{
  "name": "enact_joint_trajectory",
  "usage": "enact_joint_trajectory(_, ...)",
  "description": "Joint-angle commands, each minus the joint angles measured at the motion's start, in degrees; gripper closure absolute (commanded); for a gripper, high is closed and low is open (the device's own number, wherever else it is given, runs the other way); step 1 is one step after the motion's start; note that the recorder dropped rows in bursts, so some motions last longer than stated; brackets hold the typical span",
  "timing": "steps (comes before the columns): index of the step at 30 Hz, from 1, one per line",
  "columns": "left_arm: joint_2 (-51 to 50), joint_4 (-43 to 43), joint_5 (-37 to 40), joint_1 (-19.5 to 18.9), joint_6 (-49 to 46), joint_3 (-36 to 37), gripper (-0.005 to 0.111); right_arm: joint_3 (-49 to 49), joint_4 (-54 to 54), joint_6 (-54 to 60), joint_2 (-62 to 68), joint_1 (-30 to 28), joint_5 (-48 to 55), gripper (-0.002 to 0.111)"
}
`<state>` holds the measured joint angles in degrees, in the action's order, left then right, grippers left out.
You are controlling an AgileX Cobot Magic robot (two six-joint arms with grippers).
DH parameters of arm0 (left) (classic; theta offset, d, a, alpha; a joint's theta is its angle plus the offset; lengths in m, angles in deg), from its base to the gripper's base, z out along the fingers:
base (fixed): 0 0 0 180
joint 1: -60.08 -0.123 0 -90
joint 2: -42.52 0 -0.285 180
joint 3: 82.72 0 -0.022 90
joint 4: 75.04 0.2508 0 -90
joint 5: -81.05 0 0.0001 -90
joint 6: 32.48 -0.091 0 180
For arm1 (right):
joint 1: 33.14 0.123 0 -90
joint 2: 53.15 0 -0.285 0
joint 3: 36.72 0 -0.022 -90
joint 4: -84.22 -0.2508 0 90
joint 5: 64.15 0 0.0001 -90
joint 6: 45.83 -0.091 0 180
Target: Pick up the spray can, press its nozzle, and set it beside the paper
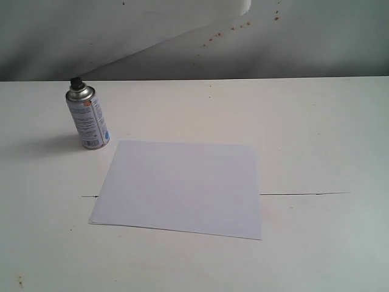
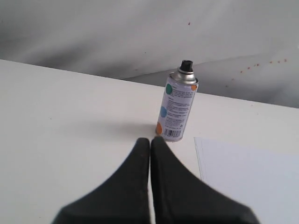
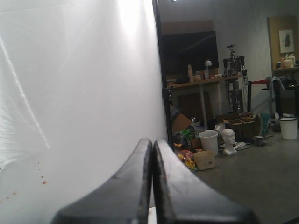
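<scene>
The silver spray can (image 1: 89,120) stands upright on the white table, just off the paper's far left corner, its black nozzle (image 1: 76,81) on top. The white paper (image 1: 181,187) lies flat in the middle. Neither gripper shows in the exterior view. In the left wrist view the spray can (image 2: 179,108) with its nozzle (image 2: 187,66) stands a short way beyond my left gripper (image 2: 150,140), whose black fingers are pressed together with nothing between them; a corner of the paper (image 2: 252,175) lies beside it. My right gripper (image 3: 153,141) is shut and empty, facing away from the table.
The table (image 1: 316,134) is white with a thin seam (image 1: 304,194) running out from the paper's edges. A white backdrop (image 1: 182,36) with small orange specks rises behind. The right wrist view looks past the backdrop (image 3: 74,84) into a cluttered room.
</scene>
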<state>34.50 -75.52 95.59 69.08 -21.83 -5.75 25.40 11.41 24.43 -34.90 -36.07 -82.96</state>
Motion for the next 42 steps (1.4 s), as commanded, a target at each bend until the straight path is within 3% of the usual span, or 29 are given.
enact_joint_trajectory(1,0.23,-0.02,1.27,1.2,-3.89,0.25,0.105,0.0,-0.15,-0.1,-0.15,-0.43,-0.2,0.108)
enact_joint_trajectory(42,0.23,-0.02,1.73,1.24,-6.65,0.25,0.105,0.0,-0.15,0.08,-0.15,-0.43,-0.2,0.108)
